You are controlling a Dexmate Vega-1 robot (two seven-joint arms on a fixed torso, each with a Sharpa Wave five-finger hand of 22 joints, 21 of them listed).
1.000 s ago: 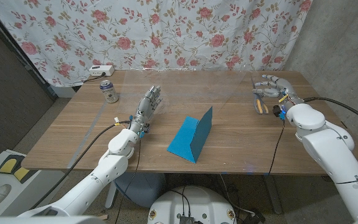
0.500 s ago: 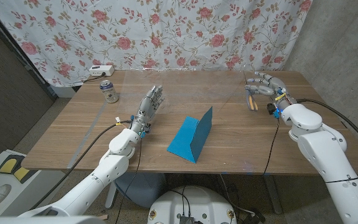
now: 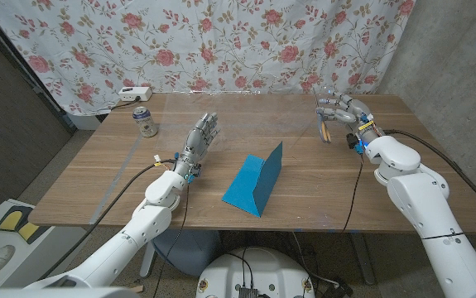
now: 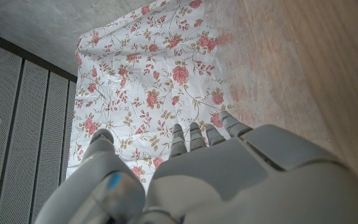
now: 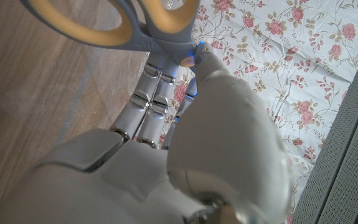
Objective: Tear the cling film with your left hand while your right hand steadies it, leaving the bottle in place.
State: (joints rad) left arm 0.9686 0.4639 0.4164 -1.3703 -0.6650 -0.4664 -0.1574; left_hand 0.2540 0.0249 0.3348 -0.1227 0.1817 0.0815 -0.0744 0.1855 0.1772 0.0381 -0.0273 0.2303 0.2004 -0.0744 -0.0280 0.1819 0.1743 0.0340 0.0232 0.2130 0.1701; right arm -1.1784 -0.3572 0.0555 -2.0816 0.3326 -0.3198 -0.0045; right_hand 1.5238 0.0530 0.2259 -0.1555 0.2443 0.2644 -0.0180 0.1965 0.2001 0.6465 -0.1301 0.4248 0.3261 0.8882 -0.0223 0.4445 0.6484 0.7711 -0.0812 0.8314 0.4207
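Observation:
A blue wedge-shaped box (image 3: 256,180) lies in the middle of the wooden table (image 3: 304,194). My right hand (image 3: 345,112) is raised over the far right of the table and holds scissors (image 3: 326,127) with yellow handles, the handles hanging down. In the right wrist view the yellow scissors handle (image 5: 122,25) sits at the fingertips of my right hand (image 5: 166,143). My left hand (image 3: 199,136) stands to the left of the box with its fingers straight and apart, holding nothing. It also shows as my left hand (image 4: 228,180) in the left wrist view.
A drink can (image 3: 145,121) stands at the far left of the table, beyond my left hand. A white power strip (image 3: 133,93) lies at the back left corner. A floral curtain (image 3: 221,41) hangs behind the table.
My right hand has moved toward the table's middle and a little farther back, carrying the scissors with it. The left hand and the blue box have stayed put.

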